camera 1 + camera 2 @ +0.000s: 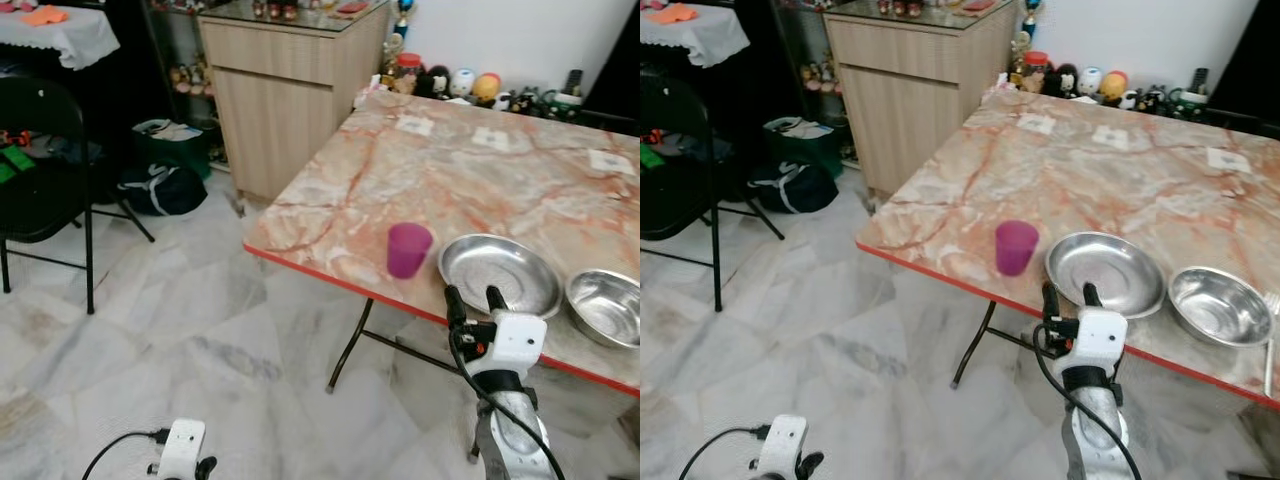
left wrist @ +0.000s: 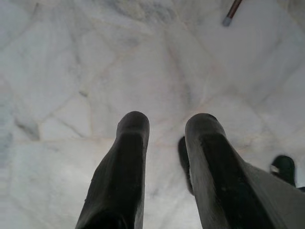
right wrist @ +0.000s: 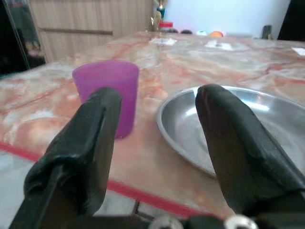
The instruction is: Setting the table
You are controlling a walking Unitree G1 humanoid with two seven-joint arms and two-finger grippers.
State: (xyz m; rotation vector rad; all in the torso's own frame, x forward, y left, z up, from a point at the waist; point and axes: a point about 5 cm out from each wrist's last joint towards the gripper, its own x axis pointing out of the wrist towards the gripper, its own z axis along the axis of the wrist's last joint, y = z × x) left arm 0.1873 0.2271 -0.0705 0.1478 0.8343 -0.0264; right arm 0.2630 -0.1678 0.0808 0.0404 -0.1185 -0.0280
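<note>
A purple plastic cup (image 1: 408, 249) stands upright near the front edge of the marble table (image 1: 450, 170). Right of it lies a shallow steel plate (image 1: 500, 274), and further right a steel bowl (image 1: 608, 306). My right gripper (image 1: 471, 297) is open, raised at the table's red front edge just before the plate, with nothing between its fingers. From the right wrist, the cup (image 3: 107, 95) stands ahead to one side and the plate (image 3: 238, 126) to the other. My left gripper (image 2: 167, 125) hangs low over the floor, open and empty.
A wooden cabinet (image 1: 285, 90) stands behind the table's left corner. A black folding chair (image 1: 45, 180) is at the left, with dark bags (image 1: 160, 188) on the floor near it. Small figurines and jars (image 1: 455, 85) line the table's far edge. Pale marble floor (image 1: 170, 340) lies before the table.
</note>
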